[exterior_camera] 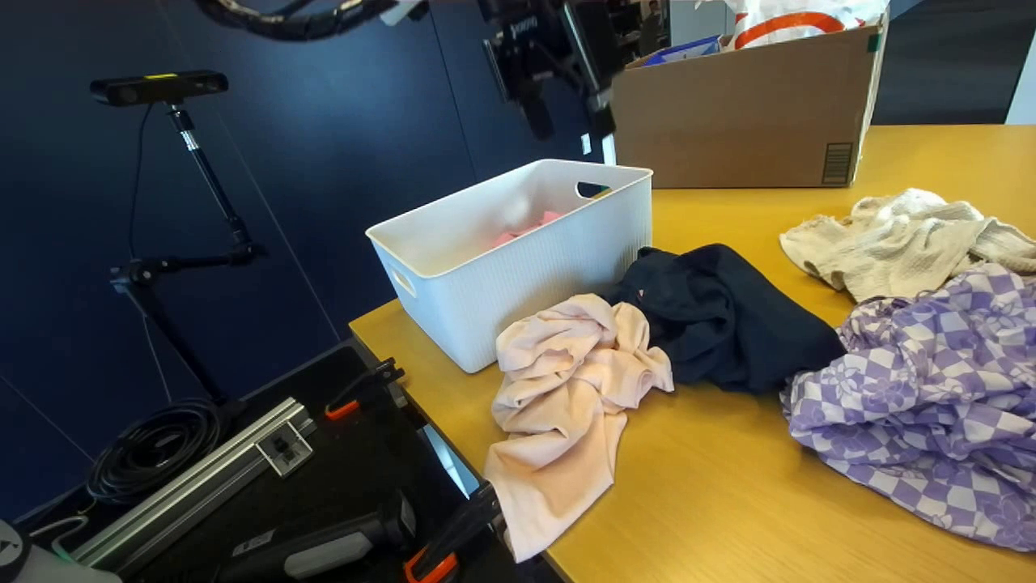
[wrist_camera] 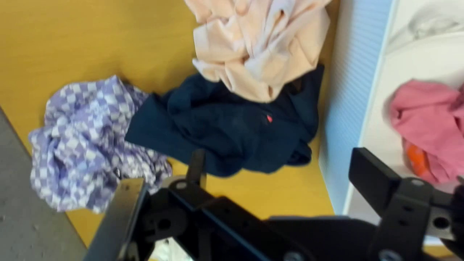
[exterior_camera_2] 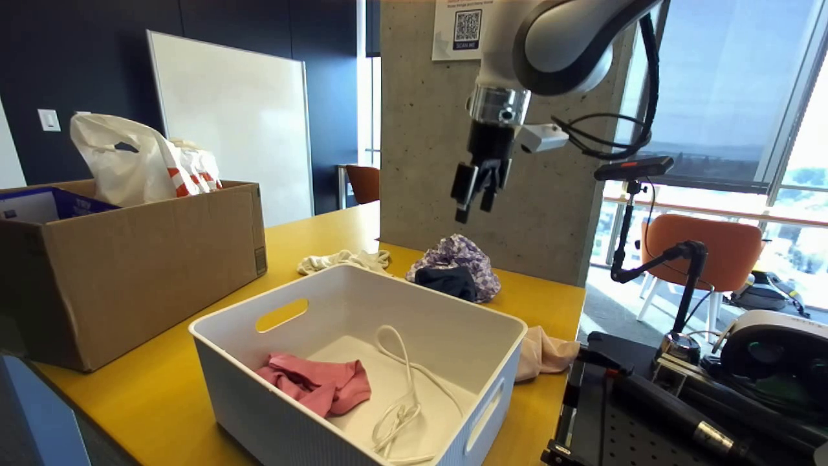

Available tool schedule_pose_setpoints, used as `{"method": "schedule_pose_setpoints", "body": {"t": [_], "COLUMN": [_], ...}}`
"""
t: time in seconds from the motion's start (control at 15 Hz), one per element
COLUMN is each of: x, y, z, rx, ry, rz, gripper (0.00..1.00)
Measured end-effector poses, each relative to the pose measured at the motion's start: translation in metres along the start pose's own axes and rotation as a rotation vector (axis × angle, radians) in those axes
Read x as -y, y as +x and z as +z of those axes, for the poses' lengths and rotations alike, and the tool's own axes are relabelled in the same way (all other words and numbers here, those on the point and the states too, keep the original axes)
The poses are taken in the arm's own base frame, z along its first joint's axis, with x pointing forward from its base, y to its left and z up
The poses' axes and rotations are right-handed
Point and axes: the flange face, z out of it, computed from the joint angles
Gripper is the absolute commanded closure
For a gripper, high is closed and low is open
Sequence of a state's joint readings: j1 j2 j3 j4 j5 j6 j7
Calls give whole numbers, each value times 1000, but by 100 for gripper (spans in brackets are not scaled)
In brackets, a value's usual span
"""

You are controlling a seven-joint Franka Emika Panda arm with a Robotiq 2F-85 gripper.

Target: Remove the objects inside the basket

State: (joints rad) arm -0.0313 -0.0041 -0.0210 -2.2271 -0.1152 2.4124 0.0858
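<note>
The white basket (exterior_camera: 558,259) stands near the table's edge. Inside it lie a magenta-pink garment (exterior_camera_2: 317,385) and a white cord (exterior_camera_2: 409,375); an orange patch shows beside the pink cloth in the wrist view. Outside, against its side, rest the peach-pink garment (exterior_camera: 566,405) and the dark navy garment (exterior_camera: 728,316). The lilac-and-white checked garment (wrist_camera: 94,141) touches the navy one. High over the table hangs my gripper (exterior_camera_2: 475,208), open, with nothing between its fingers. In the wrist view its jaws span from the navy cloth across to the basket's rim.
A large brown cardboard box (exterior_camera: 736,113) holding bags stands beyond the basket. Near it lies a cream-white cloth (exterior_camera: 906,243). A black cart with tools adjoins the table, carrying a camera stand (exterior_camera_2: 695,272). A concrete pillar (exterior_camera_2: 420,142) rises behind the table.
</note>
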Motion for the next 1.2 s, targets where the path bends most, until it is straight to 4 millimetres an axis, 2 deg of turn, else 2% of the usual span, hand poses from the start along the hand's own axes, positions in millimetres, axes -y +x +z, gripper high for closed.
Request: {"method": "schedule_pose_setpoints", "body": {"t": [0.2,0.33,0.4,0.53,0.67,1.0,1.2], "x": [35,71,89,123,149,195,223], "y": [41,65,74,85,89,90,105], "z": [-47,-61,-60,-42,-9,76,107], "rx": [-132,-193,-207,-199,-161,-60,-42], "ry": [15,42,62,108,153,217,250], "rz": [-107,-199,-242,-317,-375,-487,-564], "gripper": [0,0,0,0,0,0,0]}}
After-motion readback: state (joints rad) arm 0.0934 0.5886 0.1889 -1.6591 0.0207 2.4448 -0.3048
